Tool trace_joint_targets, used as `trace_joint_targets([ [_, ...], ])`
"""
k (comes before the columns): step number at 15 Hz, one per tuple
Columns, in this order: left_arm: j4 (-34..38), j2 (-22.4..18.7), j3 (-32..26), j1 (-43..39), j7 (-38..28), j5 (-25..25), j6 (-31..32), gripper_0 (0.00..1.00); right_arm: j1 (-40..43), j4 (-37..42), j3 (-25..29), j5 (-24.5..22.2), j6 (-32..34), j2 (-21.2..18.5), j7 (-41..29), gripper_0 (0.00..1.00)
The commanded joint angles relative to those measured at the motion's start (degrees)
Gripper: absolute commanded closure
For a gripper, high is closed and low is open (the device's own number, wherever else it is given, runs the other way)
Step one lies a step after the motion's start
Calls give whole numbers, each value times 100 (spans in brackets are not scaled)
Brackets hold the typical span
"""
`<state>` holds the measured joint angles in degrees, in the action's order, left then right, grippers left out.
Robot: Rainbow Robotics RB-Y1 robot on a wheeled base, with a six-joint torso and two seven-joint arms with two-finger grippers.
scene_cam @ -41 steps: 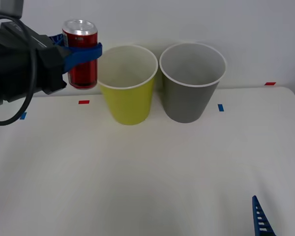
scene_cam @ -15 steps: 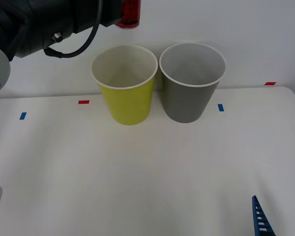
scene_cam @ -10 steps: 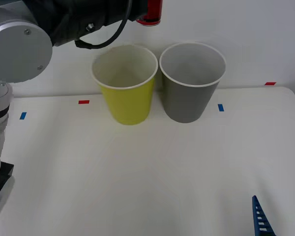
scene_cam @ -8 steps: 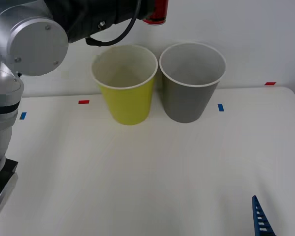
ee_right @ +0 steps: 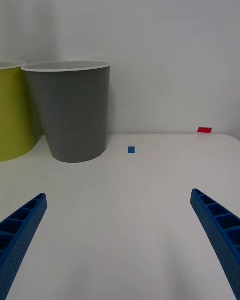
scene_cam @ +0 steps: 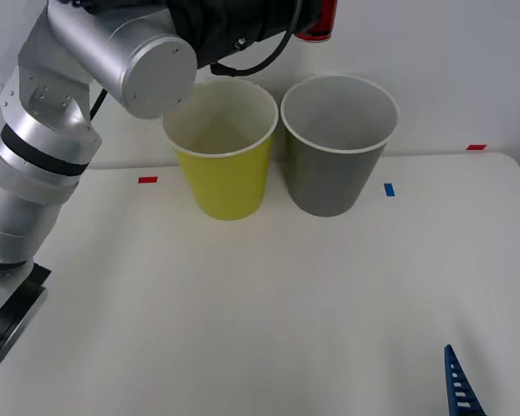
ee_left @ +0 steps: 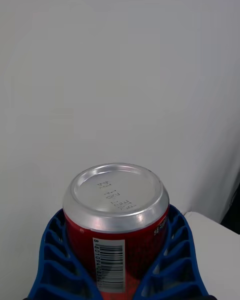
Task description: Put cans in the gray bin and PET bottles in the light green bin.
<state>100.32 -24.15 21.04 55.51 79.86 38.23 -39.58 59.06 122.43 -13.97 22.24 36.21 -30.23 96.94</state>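
Red can (ee_left: pixel 116 219) is riding high above the bench's far edge, left gripper (ee_left: pixel 117 260) clamping it, nearing the gray bin (scene_cam: pixel 338 143) beside the light green bin (scene_cam: pixel 223 147); right gripper (ee_right: pixel 120 245) is waiting, jaws apart.

Your right gripper (ee_right: pixel 120 245) hovers low over the white table (ee_right: pixel 130 220), blue fingers spread wide. Ahead stands the gray bin (ee_right: pixel 70 111), touching the light green bin (ee_right: pixel 12 111) beside it.

Silver jointed left arm (scene_cam: pixel 65 113), black cable, blue ribbed fingers (ee_left: pixel 55 260)
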Motion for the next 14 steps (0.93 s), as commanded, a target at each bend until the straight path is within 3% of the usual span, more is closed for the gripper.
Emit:
trace_joint_targets([
  [1, -505, 200, 295, 145, -6, -61, 547, 100, 0, 0, 0, 0, 0, 0, 0, 0],
  [10, -1577, 631, 787, 233, -6, -694, 1831, 100, 0, 0, 0, 0, 0, 0, 0, 0],
  [14, -2034, 912, 822, 224, -24, -703, 2244, 100, 0, 0, 0, 0, 0, 0, 0, 0],
])
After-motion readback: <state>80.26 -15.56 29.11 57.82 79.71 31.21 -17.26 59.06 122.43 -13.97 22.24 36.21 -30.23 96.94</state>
